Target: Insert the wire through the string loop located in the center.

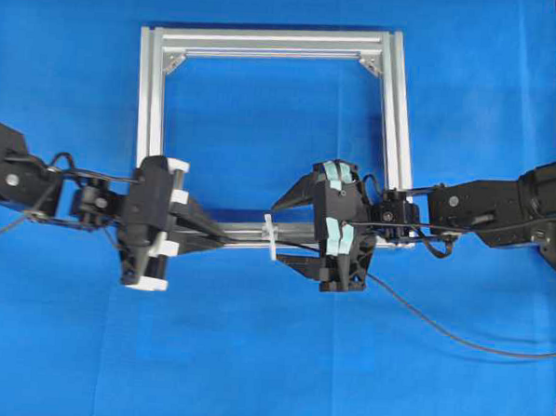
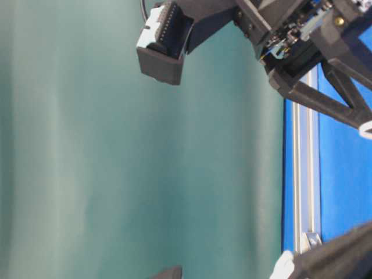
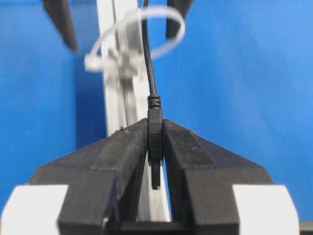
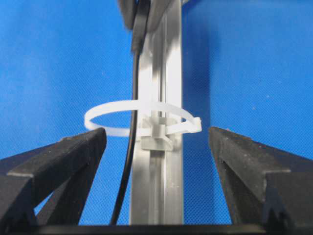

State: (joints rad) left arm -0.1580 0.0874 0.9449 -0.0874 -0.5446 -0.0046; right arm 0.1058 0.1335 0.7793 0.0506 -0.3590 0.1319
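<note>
Blue cloth table [image 1: 252, 356]. One square silver aluminium frame [image 1: 149, 99]. Two tools: left tool [image 3: 155, 147] clamped on plug of one thin black wire [image 3: 148, 63]; right tool [image 4: 156, 142] spread wide, holding nothing. Wire passes through one small white string loop [image 4: 113, 108] on frame's near bar.

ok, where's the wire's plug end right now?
Left wrist view, centre: the plug is clamped in the left gripper, the wire running on through the string loop by the frame rail.
</note>
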